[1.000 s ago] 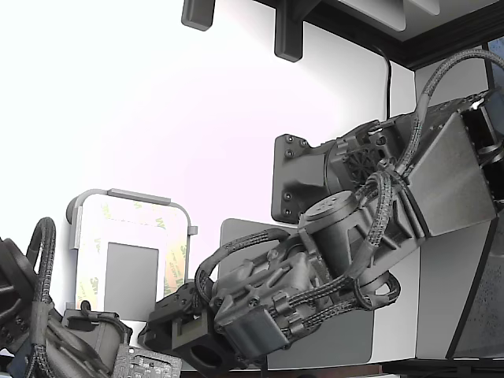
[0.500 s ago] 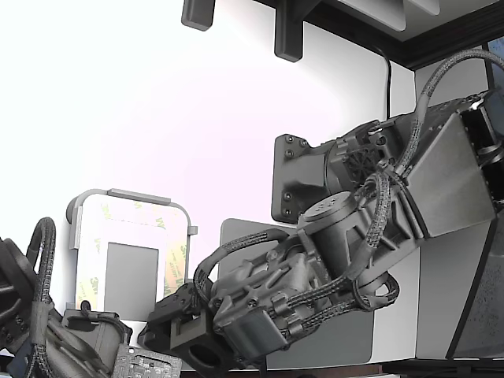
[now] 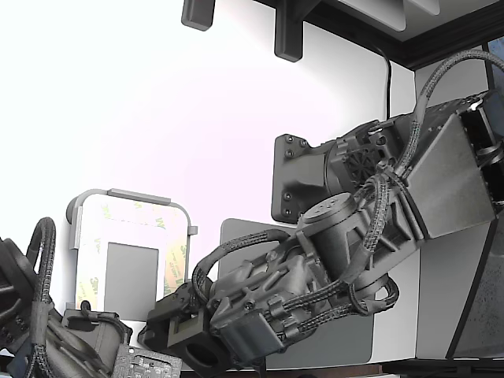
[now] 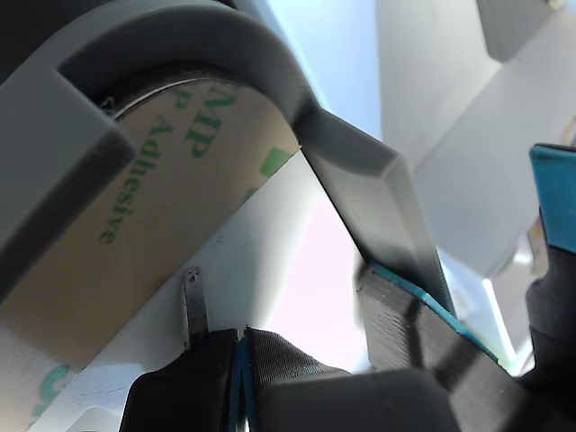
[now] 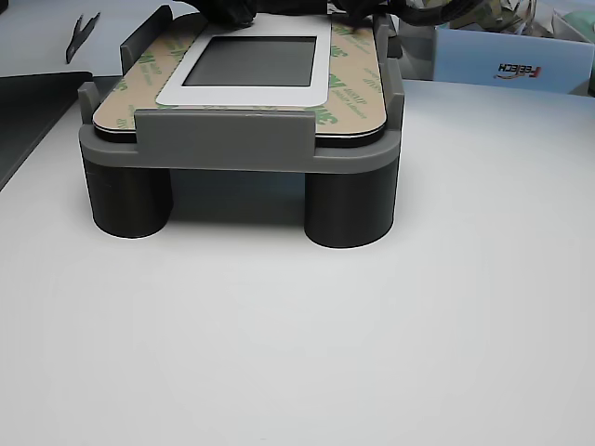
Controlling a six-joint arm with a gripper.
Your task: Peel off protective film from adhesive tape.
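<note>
The tan, rounded-rectangular protective film [image 5: 349,88] printed with green "3M Adhesive" lettering lies flat on top of a gray 3D-printed fixture [image 5: 237,149] with raised edge walls and two dark cylindrical legs, standing on the white tabletop [image 5: 297,344]. It frames a white border strip [image 5: 321,79] around a plain gray rectangle [image 5: 251,60]. The adhesive tape itself cannot be told apart from the film covering it in any view. In the exterior view the fixture [image 3: 130,197] sits at the exterior view's lower left, with the dark gray end effector [image 3: 177,315] just beside its near right corner, low over the film [image 3: 175,260]. The wrist view shows the end effector [image 4: 241,355] right at the film [image 4: 135,225], next to the fixture's curved corner wall [image 4: 207,36]: two dark fingertips [image 4: 193,378] are pressed together, blue-edged pads meeting with no gap, and a thin gray sliver [image 4: 192,306] stands up just beside them over the white strip. The end effector is closed; whether it pinches film cannot be told. The dark multi-joint arm [image 3: 354,220] reaches in from the exterior view's right, angled down toward the fixture, braided cables looped along it, over a large gray rounded mat [image 3: 339,339]. A second dark arm [image 3: 39,315] shows at the exterior view's lower left.
</note>
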